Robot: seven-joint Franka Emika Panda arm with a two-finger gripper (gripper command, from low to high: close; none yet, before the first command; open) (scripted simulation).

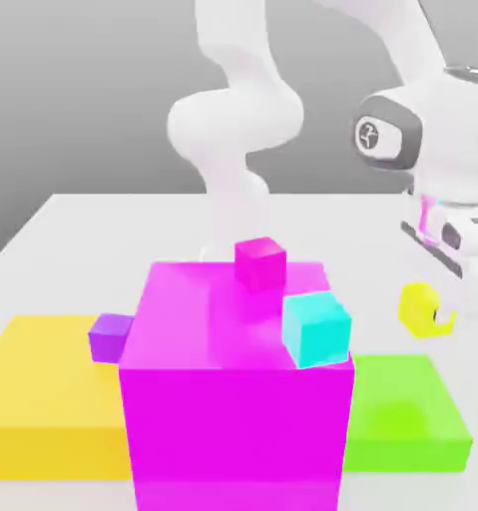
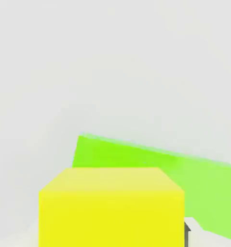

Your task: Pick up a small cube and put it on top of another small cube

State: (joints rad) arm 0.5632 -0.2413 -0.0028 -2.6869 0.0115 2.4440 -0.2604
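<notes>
A tall magenta box (image 1: 237,429) blocks any low path between the large flat yellow block (image 1: 53,374) and the flat green block (image 1: 402,409). Behind it, the white desk (image 1: 103,235) leaves open room.

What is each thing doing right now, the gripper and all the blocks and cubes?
gripper: shut on the small yellow cube
small yellow cube: held up in the gripper
cyan cube: resting on the tall magenta block
small magenta cube: resting on the tall magenta block
tall magenta block: holding up two cubes
green block: lying flat
large yellow block: lying flat
purple cube: beside the tall magenta block
</notes>
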